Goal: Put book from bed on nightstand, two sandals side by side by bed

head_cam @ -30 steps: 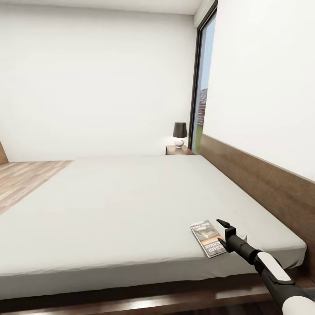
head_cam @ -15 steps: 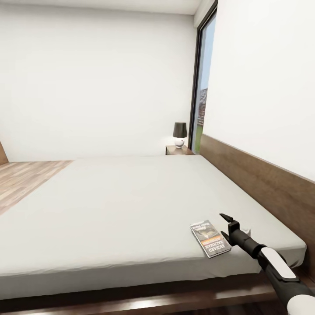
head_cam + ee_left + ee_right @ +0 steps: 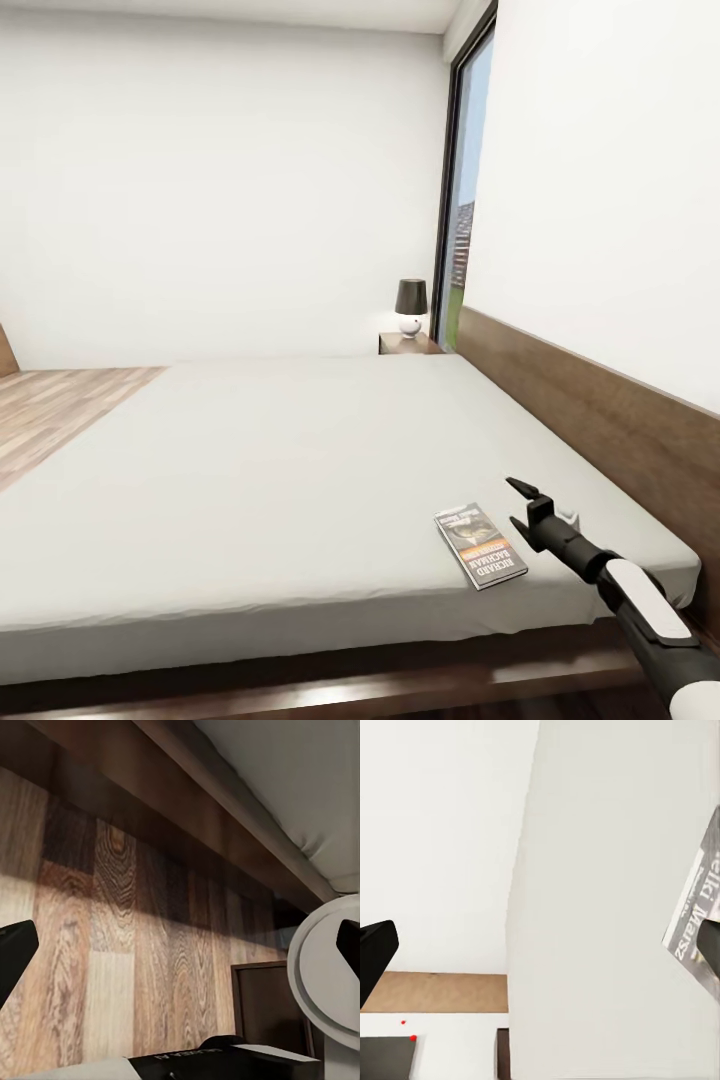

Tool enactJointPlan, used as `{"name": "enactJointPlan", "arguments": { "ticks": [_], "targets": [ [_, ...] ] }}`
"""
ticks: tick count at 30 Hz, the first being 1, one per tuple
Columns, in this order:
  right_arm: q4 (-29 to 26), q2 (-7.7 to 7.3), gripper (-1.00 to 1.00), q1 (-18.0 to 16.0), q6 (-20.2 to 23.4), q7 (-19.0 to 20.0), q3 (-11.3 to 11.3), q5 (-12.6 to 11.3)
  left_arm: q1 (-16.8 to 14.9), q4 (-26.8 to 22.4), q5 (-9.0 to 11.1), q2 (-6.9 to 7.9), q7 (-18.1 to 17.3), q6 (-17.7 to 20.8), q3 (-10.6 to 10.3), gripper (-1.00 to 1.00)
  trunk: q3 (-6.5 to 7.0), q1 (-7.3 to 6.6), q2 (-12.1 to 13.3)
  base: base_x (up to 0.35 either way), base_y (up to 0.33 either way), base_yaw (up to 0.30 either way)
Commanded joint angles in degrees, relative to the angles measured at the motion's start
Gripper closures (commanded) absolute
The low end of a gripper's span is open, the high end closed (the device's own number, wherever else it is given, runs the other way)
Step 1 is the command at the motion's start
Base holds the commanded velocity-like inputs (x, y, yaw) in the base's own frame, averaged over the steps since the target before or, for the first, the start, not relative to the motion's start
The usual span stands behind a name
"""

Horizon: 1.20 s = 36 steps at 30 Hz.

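Over the last second the right pincer [image 3: 523,506] has drawn back from the book [image 3: 481,545], sliding toward the headboard [image 3: 600,420] side; it now hovers just beside the book's edge, its jaws spread wide and holding nothing. The book lies flat and unmoved near the corner of the bed [image 3: 260,470], so no grasp has been made yet and the pickup probably needs a fresh approach. The nightstand [image 3: 405,344] with its lamp [image 3: 410,304] stands well apart at the far end. The left pincer [image 3: 180,945] hangs wide open over the floor [image 3: 112,945].

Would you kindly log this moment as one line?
right gripper: open, beside book | book: flat on bed
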Motion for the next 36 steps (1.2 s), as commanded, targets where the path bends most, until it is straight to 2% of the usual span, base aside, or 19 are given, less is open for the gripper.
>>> {"name": "enactJointPlan", "arguments": {
  "ticks": [1,12,17,23,36],
  "targets": [
    [-0.1,-0.03,-1.0,0.3,0.3,0.1,-0.1,-0.2,0.0,0.0,0.4,0.01,-0.1,-0.4,-0.5,-1.0,-0.06,-0.01,0.0,0.0,0.0,0.0],
    [-0.5,-0.21,-1.0,4.7,0.4,0.0,-0.3,-0.2,0.0,0.0,0.4,0.04,0.0,-0.4,-0.4,-1.0,-0.06,-0.01,0.0,0.0,0.0,0.0],
    [-0.5,-0.24,-1.0,6.7,0.8,-0.1,-1.9,-0.3,0.0,0.0,0.4,0.04,0.0,-0.4,-0.4,-1.0,-0.06,-0.01,0.0,0.0,0.0,0.0],
    [-0.4,-0.21,-1.0,7.8,1.2,-0.1,-2.9,-0.4,0.0,0.0,0.4,0.01,0.0,-0.4,-0.5,-1.0,-0.06,-0.01,0.0,0.0,0.0,0.0],
    [0.1,-0.07,-1.0,9.6,2.7,-0.1,-3.3,-0.3,0.0,0.0,0.4,0.0,0.0,-0.4,-0.5,-1.0,-0.06,-0.01,0.0,0.0,0.0,0.0]
  ]
}}
